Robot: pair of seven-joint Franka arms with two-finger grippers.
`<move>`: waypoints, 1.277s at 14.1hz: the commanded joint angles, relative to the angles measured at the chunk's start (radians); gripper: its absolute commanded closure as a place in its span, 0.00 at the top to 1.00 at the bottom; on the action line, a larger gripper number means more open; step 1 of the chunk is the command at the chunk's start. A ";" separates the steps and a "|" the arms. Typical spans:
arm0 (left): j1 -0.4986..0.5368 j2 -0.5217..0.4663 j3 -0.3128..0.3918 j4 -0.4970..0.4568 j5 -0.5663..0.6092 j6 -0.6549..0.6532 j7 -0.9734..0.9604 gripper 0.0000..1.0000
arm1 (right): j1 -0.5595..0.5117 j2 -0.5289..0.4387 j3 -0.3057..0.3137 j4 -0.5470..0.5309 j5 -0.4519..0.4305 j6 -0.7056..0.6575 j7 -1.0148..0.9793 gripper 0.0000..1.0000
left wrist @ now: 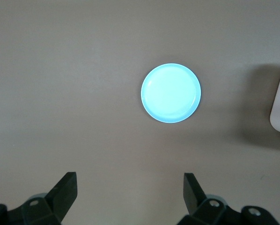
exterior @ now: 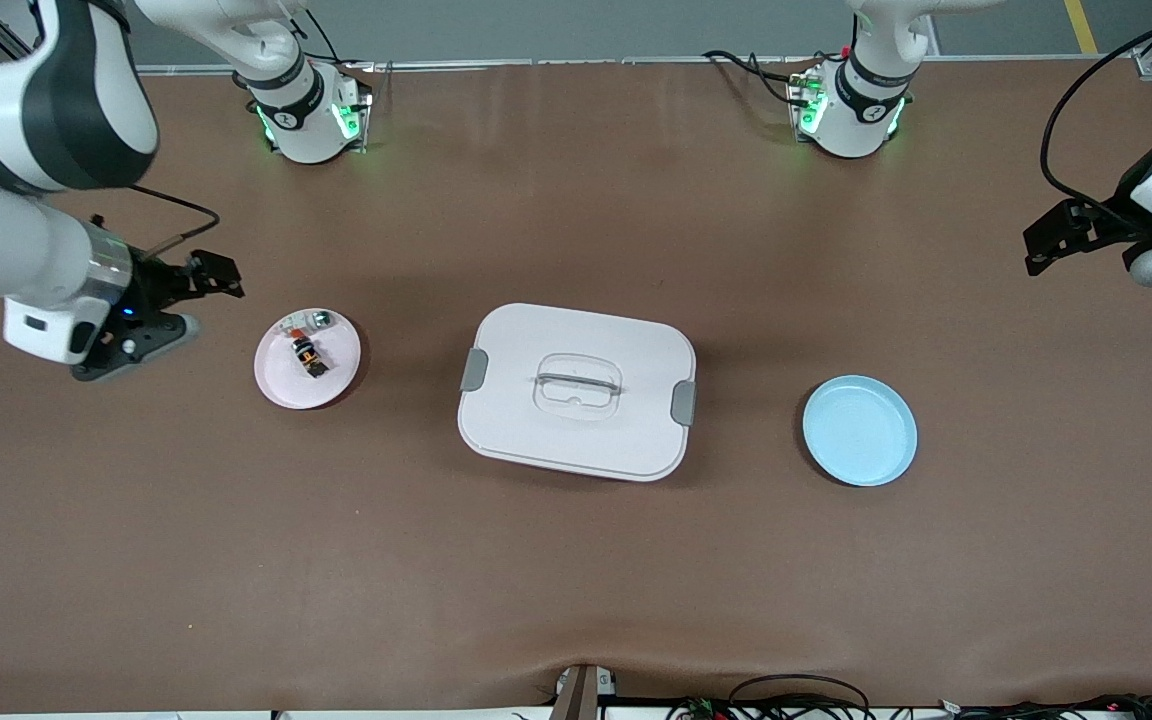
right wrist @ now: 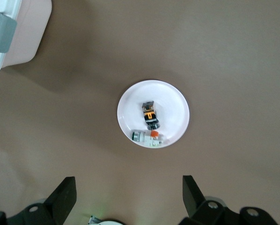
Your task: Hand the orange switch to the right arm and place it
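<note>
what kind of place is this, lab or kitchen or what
Most likely a robotics lab or test cell, not a kitchen. Two arm bases are bolted along one edge of a plain brown table, loose cables trail at its edges, and the only items are staged props: a pink plate, a blue plate and a lidded white box.

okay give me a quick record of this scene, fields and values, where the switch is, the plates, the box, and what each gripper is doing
orange switch: on the pink plate, beside a small clear piece
blue plate: bare, toward the left arm's end
white lidded box: between the plates, closed
right gripper: open, up over the table near the pink plate
left gripper: open, up near the blue plate
</note>
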 commanded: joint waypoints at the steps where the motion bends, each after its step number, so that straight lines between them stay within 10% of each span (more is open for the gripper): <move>1: 0.004 -0.035 0.002 -0.020 -0.008 -0.007 0.026 1.00 | -0.025 0.008 0.014 0.100 -0.031 -0.081 0.087 1.00; 11: 0.001 -0.044 -0.005 -0.019 -0.053 -0.024 0.026 1.00 | -0.080 0.023 0.016 0.403 -0.026 -0.291 0.328 1.00; 18: -0.005 -0.044 -0.019 -0.016 -0.053 -0.030 0.026 1.00 | -0.099 0.015 0.020 0.421 -0.029 -0.217 0.324 1.00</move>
